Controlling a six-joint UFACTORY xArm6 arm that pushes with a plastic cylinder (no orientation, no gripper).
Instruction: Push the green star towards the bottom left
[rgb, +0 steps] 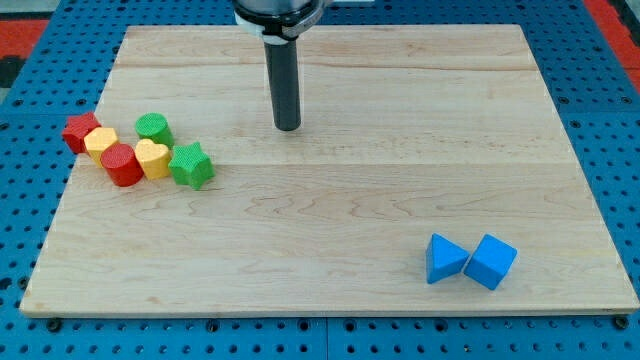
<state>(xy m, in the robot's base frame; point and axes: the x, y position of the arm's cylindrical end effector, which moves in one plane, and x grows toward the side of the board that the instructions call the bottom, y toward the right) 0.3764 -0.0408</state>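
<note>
The green star (191, 165) lies at the view's left on the wooden board (330, 260), touching a yellow heart-shaped block (152, 158) on its left. My tip (288, 127) stands on the board up and to the right of the green star, well apart from it and touching no block.
Beside the star sits a cluster: a green cylinder (154, 128), a red cylinder (122, 165), a yellow block (100, 143) and a red star (81, 131). A blue triangle (444, 259) and a blue cube (490, 262) lie at the bottom right.
</note>
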